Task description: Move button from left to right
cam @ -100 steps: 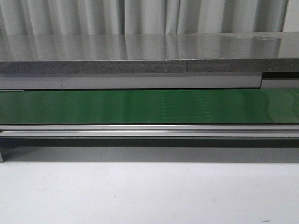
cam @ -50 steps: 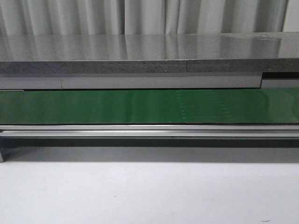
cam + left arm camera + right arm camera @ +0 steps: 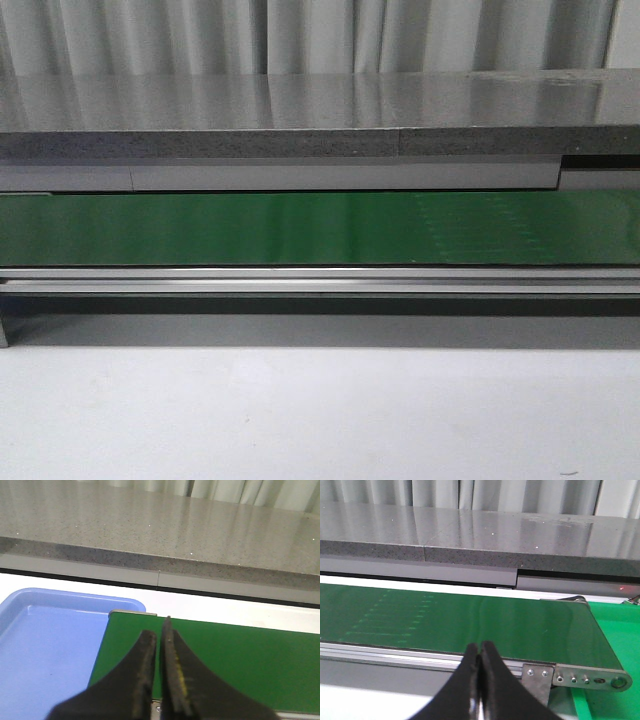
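The button is not in view in any frame. My left gripper (image 3: 159,630) is shut and empty, its black fingers together over the left end of the green conveyor belt (image 3: 240,655), beside a light blue tray (image 3: 45,645). My right gripper (image 3: 479,647) is shut and empty, in front of the belt's aluminium side rail near the belt's right end (image 3: 470,620). Neither gripper shows in the front view, where the belt (image 3: 300,228) runs across the whole width with nothing on it.
A grey speckled stone counter (image 3: 300,110) runs behind the belt, with curtains beyond it. A white table surface (image 3: 300,420) lies in front. A metal end bracket (image 3: 580,677) closes the belt's right end, with a green surface (image 3: 620,630) beyond it.
A faint pattern of marks on the green belt has drifted to the right in the front view. Nothing else has moved.
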Tool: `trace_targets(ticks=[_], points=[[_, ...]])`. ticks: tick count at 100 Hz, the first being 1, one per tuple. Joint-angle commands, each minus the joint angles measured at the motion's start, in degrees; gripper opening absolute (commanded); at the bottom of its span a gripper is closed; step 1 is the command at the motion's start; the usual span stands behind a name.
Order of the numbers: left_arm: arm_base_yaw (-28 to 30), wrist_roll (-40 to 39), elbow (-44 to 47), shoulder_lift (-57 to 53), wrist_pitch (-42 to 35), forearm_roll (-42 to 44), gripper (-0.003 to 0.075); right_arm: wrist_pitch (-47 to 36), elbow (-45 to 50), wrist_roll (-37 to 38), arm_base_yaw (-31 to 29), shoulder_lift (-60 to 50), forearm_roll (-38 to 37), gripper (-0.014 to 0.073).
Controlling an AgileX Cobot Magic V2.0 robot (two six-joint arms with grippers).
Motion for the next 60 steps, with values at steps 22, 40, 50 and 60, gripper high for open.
trace_targets(ticks=[22,40,50,60], points=[[-2.58,-0.23,-1.64,-4.61,2.96,9.29,0.0005,-4.79,-0.03,0.0,0.1,-1.02,-0.61,-0.0068],[-4.76,-0.23,1.18,-11.8,4.69,13.65,0.0005,-4.79,-0.03,0.0,0.1,-1.02,-0.61,-0.0068],[-4.89,-0.28,5.14,-16.75,3.17,13.61,0.0005,-4.79,-0.03,0.0,0.1,-1.02,-0.61,-0.0068],[-4.89,-1.83,9.8,-21.27,-0.54,13.61,0.0005,-4.79,-0.03,0.0,0.1,-1.02,-0.61,-0.0068]])
